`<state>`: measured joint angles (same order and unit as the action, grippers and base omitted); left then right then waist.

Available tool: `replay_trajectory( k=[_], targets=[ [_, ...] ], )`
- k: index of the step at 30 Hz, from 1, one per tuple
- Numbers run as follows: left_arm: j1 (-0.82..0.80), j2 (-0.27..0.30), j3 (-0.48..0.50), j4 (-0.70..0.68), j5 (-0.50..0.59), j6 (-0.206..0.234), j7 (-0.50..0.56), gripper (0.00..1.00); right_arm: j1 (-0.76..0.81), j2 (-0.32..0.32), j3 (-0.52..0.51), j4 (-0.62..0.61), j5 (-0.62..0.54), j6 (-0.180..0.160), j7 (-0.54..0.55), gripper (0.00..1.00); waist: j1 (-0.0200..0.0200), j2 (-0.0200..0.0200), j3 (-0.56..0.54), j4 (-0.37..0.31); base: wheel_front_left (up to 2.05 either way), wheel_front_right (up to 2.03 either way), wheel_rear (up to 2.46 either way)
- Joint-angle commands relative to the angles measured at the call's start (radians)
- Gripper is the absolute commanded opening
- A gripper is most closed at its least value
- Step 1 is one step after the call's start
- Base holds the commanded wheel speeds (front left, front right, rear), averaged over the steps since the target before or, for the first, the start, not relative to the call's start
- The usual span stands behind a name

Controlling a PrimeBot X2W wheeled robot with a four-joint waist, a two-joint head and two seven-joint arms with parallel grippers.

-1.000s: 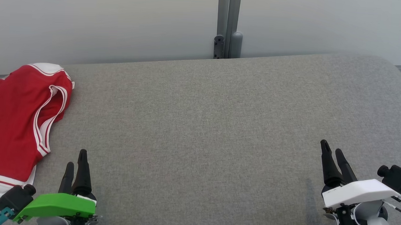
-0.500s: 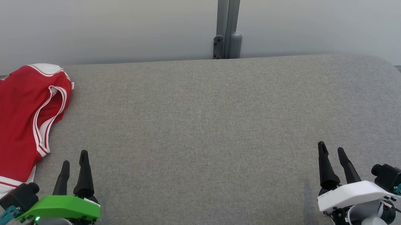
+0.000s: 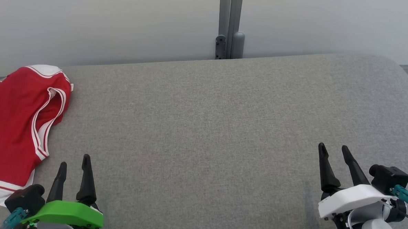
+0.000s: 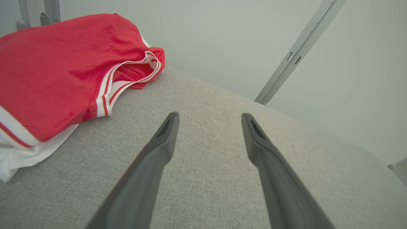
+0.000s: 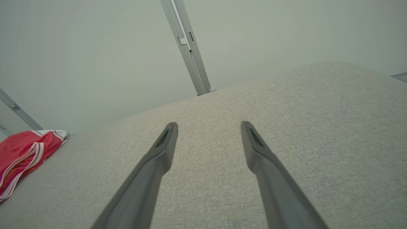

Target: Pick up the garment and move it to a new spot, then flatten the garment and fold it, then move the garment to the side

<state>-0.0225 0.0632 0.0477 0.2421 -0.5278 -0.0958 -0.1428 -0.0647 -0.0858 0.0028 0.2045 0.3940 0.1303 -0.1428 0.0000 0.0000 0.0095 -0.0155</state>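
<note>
Right, the garment (image 3: 14,127) is seen lying at the far left of the grey fabric-covered surface (image 3: 204,111). It is a red sleeveless top trimmed in white bands with thin red stripes, and it is cut off by the left edge of the head view. It is spread loosely rather than flat: an opening edged in white is gaped along its right side, and a white hem is shown at its near end. Just beside its near corner the left gripper (image 3: 74,159) is found, under a green cover, its two dark fingers pointed up the view and held wide apart, with only bare grey cloth between them. In the left wrist view the garment is shown up and to the left of those fingers, near them but apart. Well across the surface, at the lower right of the head view, the right gripper (image 3: 332,146) is carried under a white cover, jaws likewise spread wide and nothing held. Behind the surface a pale wall (image 3: 108,21) is seen, and a grey metal post (image 3: 230,22) is set upright at the far edge near the centre.
</note>
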Motion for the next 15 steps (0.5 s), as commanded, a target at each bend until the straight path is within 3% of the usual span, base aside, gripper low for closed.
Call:
replay_trajectory(
  k=[1, 15],
  targets=[
    [0.0, 0.013, 0.001, -0.007, 0.037, -0.003, -0.011, 1.0, -0.016, -0.009, 0.003, -0.008, -0.032, 0.0, -0.011, 1.0, 0.0, 0.0, 0.0, -0.001, 0.0, 0.0, 0.0],
    [0.011, 0.019, -0.005, -0.006, 0.181, 0.006, -0.045, 1.0, -0.018, -0.024, 0.017, -0.017, -0.165, 0.0, -0.045, 1.0, 0.0, 0.0, 0.002, 0.004, 0.0, 0.0, 0.0]
  ],
)
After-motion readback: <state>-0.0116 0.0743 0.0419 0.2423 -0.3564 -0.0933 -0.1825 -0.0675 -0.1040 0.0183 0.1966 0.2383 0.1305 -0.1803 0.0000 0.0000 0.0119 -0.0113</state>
